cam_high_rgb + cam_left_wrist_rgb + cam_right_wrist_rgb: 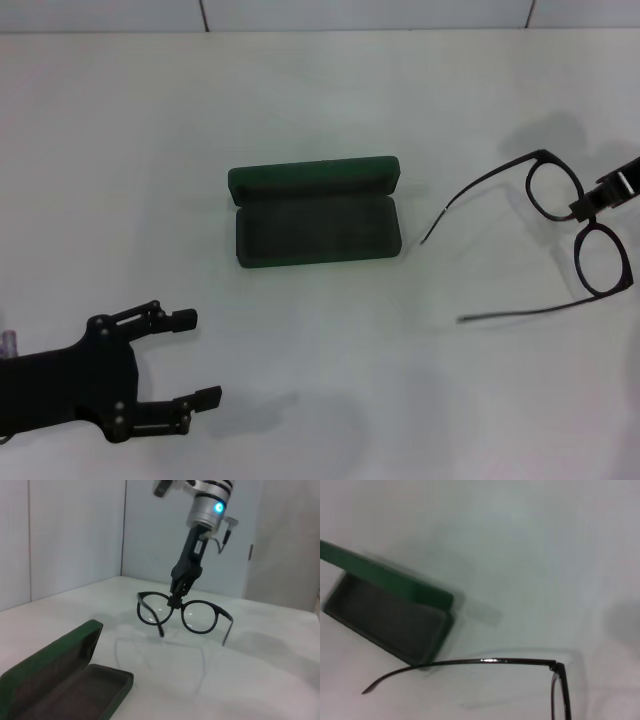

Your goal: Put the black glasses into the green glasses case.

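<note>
At the left, low over the white table (320, 400), the left gripper (200, 358) hangs with its black fingers apart and nothing between them. In the middle the green glasses case (315, 212) lies open on the table, a hard rectangular box with rounded corners, its lid standing up at the far side and a dark felt-like lining inside. To the right, well apart from the case, the right gripper (590, 203) is closed on the bridge of the black glasses (560, 235), a thin frame with two round lenses, lifted above the table with the slim curved arms pointing toward the case.
</note>
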